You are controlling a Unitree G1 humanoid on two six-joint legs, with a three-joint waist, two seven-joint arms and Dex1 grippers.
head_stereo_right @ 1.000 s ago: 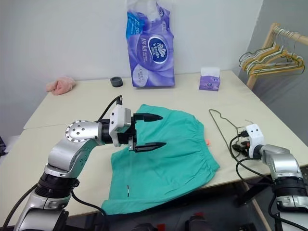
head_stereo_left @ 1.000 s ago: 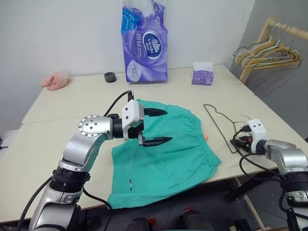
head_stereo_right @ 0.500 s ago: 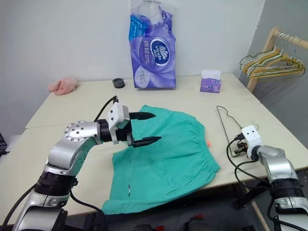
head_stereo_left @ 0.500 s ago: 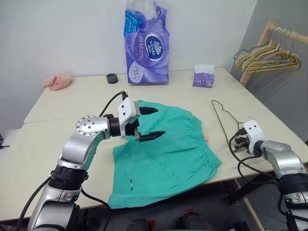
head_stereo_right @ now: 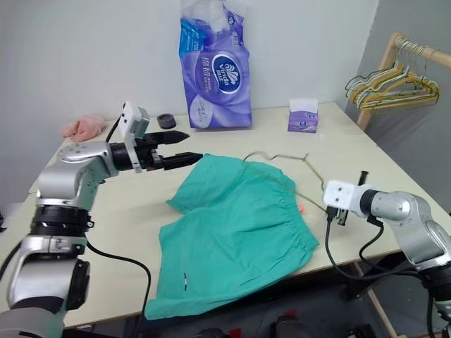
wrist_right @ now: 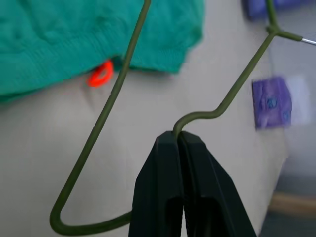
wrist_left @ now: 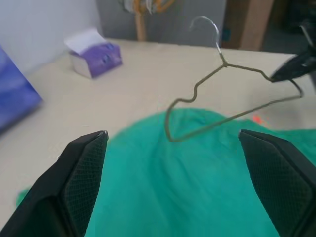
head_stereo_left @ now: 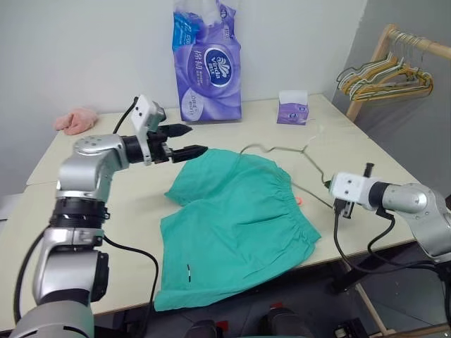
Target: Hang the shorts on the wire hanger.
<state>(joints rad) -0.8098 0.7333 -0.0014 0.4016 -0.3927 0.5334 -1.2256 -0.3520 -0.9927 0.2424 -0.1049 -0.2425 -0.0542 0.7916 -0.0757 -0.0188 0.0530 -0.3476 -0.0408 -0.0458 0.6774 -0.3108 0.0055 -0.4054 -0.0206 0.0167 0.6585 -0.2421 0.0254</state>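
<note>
- I had the thin olive-grey metal wire hanger (head_stereo_left: 285, 149) pinched in my right end effector (wrist_right: 178, 140), its black fingers closed on the wire's bend, holding the hanger above the pale worktop (head_stereo_left: 84, 211).
- My left end effector (head_stereo_left: 184, 139) stood wide open and empty, beside the soft teal-green shorts (head_stereo_left: 232, 225), which lay flat on the worktop.
- Next, I judged, the left must grasp the gathered waistband and the right thread the hanger's bar through.

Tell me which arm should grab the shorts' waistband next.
Left, likely. The left claw is open and empty, hovering just beyond the shorts. The right claw is shut on the wire hanger, lifted over the worktop, so it is occupied.
</note>
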